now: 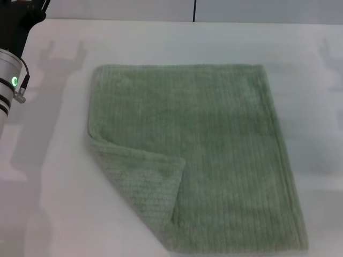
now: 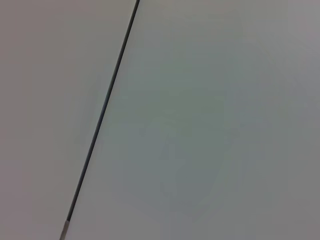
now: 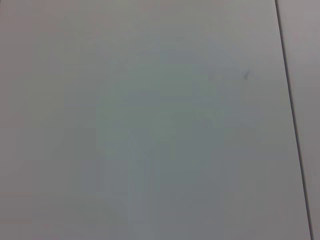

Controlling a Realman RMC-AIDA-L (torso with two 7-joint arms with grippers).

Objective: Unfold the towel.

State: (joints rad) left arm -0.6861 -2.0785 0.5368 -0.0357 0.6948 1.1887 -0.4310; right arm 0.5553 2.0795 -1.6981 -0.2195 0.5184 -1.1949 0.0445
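**Towel Position and Arm Status**

**1. Towel.** The towel (image 1: 203, 155) lies flat on the white table (image 1: 53, 187), occupying the centre and the near right portion of the head view. It is a sage-green terry cloth with fine ribbed stripes. Its far edge runs roughly parallel to the far edge of the table, and its right edge slants outward toward the near side, with a hemmed border visible along it. The near edge reaches almost to the bottom limit of the head view.

**2. Folded corner.** The near left corner (image 1: 142, 187) of the towel is turned over onto the upper surface of the cloth. The flap forms a roughly triangular area of paler green, and its free point rests on the towel body near the middle of the near half. The remaining three corners lie flat against the table.

**3. Left arm.** Only a section of the left arm (image 1: 10, 80) is visible, at the far left edge of the head view, beside the table and well apart from the towel. A green indicator light (image 1: 14, 81) is lit on its silver collar. The left jaws are open.

**4. Right arm.** The right arm and its jaws appear in no view; their state cannot be told.

**5. Wrist views.** Both wrist views show only a plain pale surface crossed by a thin dark seam (image 2: 102, 112). The towel appears in neither.
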